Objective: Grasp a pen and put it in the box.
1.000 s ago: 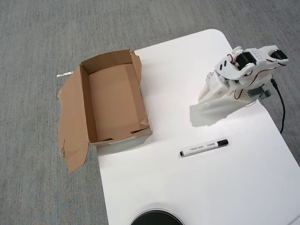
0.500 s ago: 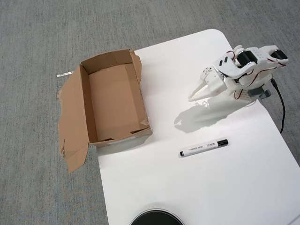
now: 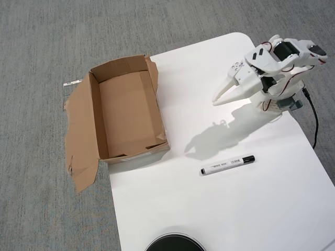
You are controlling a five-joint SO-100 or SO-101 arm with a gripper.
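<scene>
The pen (image 3: 227,164) is seen lying flat on the white table (image 3: 272,209) in the overhead view, black cap to the right, with nothing touching it. The box (image 3: 128,112) is set well to its left at the table's left edge, open side up, with a torn flap spread over the grey carpet (image 3: 42,42). The gripper (image 3: 215,100) is held above the table beyond the pen, pointed left, grasping nothing; its fingers are shut together.

- We note a black round object (image 3: 174,243) cut off by the bottom edge.
- We cannot read the pen (image 3: 227,164) barrel print; too small.
- We note the gripper (image 3: 215,100) jaws are shut.
</scene>
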